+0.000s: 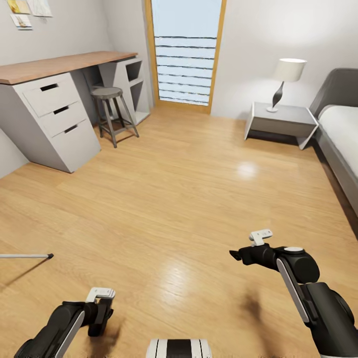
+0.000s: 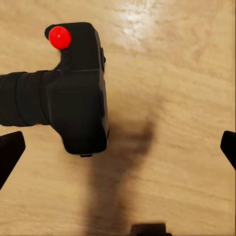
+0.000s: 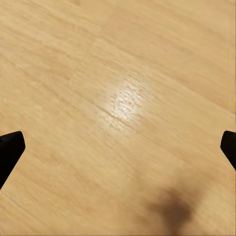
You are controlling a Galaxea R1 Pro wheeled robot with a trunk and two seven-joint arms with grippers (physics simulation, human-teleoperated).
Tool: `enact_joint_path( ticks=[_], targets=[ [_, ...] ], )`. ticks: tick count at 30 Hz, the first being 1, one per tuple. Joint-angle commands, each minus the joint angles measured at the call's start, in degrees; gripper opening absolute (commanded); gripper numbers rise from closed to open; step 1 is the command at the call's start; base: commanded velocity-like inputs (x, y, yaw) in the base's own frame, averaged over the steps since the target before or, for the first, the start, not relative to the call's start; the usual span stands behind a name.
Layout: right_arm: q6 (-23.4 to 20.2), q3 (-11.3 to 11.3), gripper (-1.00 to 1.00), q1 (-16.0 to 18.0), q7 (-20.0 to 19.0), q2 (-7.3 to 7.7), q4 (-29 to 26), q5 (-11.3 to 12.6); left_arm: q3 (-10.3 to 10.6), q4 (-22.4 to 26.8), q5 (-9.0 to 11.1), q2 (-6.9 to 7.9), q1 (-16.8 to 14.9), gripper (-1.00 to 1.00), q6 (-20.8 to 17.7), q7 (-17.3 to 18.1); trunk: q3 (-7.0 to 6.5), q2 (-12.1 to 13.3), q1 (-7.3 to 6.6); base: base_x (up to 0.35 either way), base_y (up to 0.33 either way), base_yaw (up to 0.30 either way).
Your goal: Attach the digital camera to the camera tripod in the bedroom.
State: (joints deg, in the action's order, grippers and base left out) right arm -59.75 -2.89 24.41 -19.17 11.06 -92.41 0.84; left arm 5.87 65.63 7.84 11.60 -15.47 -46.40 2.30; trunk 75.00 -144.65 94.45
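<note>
Arms low over floor (image 1: 174, 199); left pincer (image 2: 118, 147) spread above digital camera (image 2: 78, 93).

Wood floor (image 1: 174, 199), grey desk (image 1: 49, 107), stool (image 1: 112, 114), lamp (image 1: 286, 82)

- I can read no text, label, brand, number or sign anywhere around me.
- The sheets pinned on the wall (image 1: 29, 11) above the desk (image 1: 59, 64) carry coloured patches (too small and blurred for me to make out any writing).
- The digital camera (image 2: 78, 93) under my left wrist bears a plain red dot (image 2: 60, 37) on top, with no lettering or maker's name on its black body.
</note>
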Motion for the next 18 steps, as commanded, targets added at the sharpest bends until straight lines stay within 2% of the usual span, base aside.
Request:
enact_joint_path(
  ticks=[1, 10, 18],
  targets=[
    [-0.25, -0.06, 1.0, 0.04, 0.01, 0.04, -0.05, 0.07, 0.1, 0.04, 0.44, 0.05, -0.03, 1.0, -0.24, -0.19, 0.27, -0.04, 0.01, 0.0, 0.0, 0.0],
    [-0.25, -0.09, 1.0, 0.31, 0.01, 0.02, -0.05, 0.09, 0.11, -5.8, 0.29, -0.07, -4.3, 1.0, 2.94, 0.59, 2.27, -0.16, 0.24, 0.0, 0.0, 0.0],
    [-0.25, -0.1, 1.0, 0.3, 0.01, 0.02, -0.05, 0.11, 0.09, -7.17, 0.19, -0.22, -5.47, 1.0, 3.85, 0.58, 4.04, -0.26, 0.45, 0.0, 0.0, 0.0]
  ],
)
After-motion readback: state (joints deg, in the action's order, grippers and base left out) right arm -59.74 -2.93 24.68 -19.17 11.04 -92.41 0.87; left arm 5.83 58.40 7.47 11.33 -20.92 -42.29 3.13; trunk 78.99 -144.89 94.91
